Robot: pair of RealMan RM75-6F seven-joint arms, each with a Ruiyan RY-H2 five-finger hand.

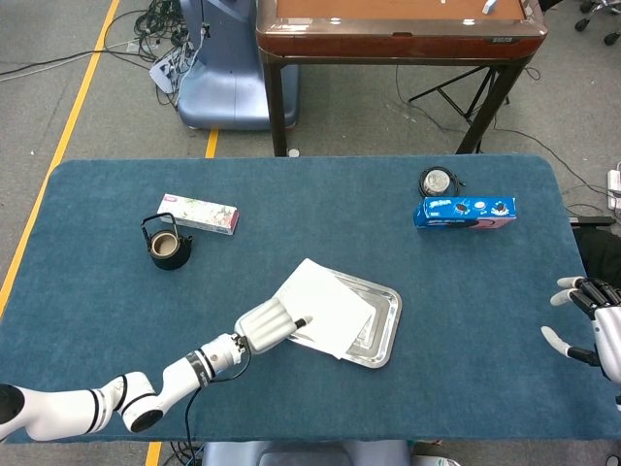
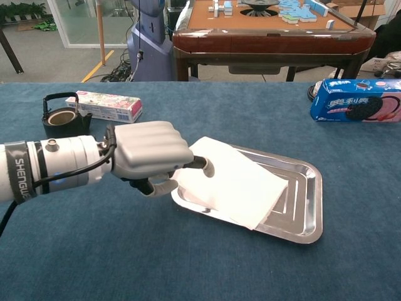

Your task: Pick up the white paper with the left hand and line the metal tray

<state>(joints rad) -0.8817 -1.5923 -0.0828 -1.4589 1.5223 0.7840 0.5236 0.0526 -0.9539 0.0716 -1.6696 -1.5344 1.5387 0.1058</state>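
One sheet of white paper (image 2: 232, 182) is lying skewed across the metal tray (image 2: 306, 207), near the table's middle. The left hand (image 2: 153, 153) is reaching for its overhanging corner, probably to straighten it; the right hand (image 1: 594, 325) is waiting spread and holding nothing at the right edge.
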